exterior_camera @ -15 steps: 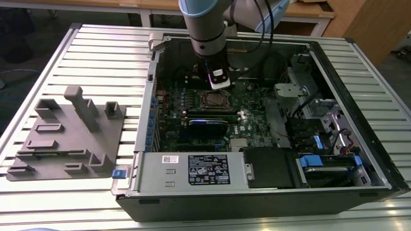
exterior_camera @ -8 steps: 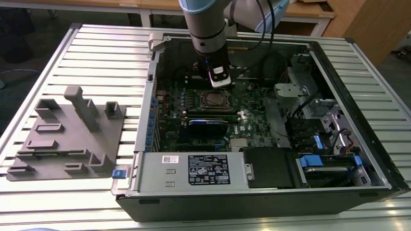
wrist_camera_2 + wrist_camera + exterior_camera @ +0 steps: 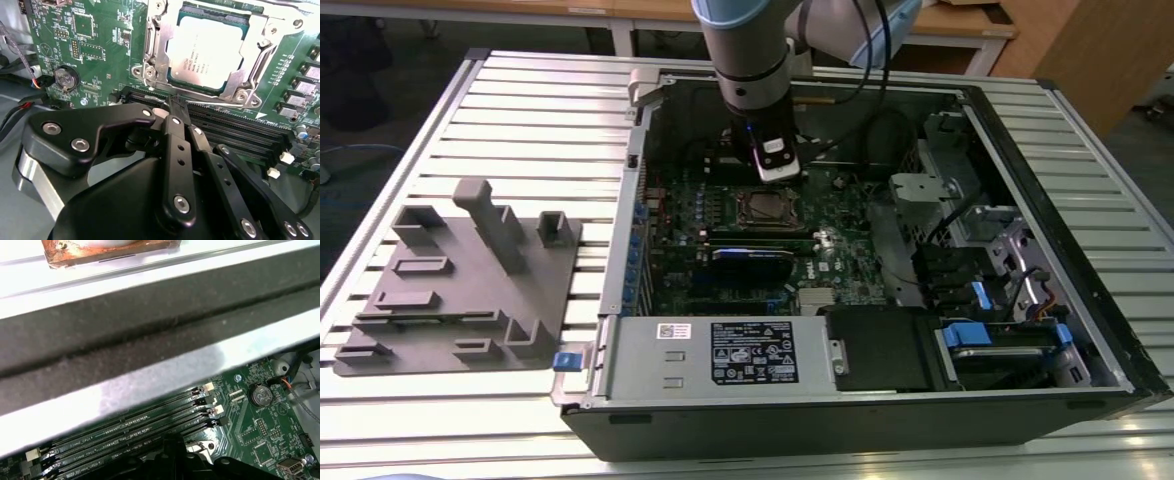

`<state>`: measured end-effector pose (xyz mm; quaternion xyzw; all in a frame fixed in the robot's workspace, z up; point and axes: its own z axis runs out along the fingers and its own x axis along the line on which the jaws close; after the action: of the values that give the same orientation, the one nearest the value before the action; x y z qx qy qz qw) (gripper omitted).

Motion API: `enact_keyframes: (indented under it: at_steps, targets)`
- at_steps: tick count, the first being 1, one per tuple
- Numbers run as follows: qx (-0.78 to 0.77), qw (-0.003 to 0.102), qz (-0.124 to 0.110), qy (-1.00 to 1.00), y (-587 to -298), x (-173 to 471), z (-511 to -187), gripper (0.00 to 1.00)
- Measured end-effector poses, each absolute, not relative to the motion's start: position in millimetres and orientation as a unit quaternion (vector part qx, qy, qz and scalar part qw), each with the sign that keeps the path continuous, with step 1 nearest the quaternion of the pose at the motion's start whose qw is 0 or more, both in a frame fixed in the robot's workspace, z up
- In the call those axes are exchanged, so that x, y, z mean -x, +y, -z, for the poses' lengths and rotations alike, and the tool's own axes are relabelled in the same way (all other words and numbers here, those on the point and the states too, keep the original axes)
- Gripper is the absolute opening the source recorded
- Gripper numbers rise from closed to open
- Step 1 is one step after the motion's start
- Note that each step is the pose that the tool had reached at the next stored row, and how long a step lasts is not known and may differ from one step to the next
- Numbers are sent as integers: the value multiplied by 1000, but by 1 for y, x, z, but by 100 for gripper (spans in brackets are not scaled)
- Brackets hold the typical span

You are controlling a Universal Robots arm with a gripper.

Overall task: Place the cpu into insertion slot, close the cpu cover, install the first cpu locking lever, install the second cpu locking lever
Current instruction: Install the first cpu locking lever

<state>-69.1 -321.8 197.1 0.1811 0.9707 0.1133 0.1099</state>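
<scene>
ok so the cpu [image 3: 205,47] is sitting in the insertion slot [image 3: 761,208] on the green motherboard [image 3: 100,45], and the cpu cover [image 3: 239,86] lies flat over its edges, silver frame all round. The gripper [image 3: 176,106] is down inside the open pc case [image 3: 854,425], black fingers [image 3: 175,135] pressed together with nothing between them, tips just beside the cover's edge, over the long memory slots [image 3: 240,132]. Can't tell if they touch anything. A grey fixture [image 3: 467,270] lies on the tabletop [image 3: 520,110], on the exterior view's left of the case
</scene>
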Motion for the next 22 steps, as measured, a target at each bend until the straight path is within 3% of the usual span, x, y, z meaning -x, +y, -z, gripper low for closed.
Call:
enact_keyframes:
  at_steps: [7,22]
  targets:
    - [-188,108,-127,968,-322,69,-197,11]
    - [-187,109,-125,968,-323,69,-195,11]
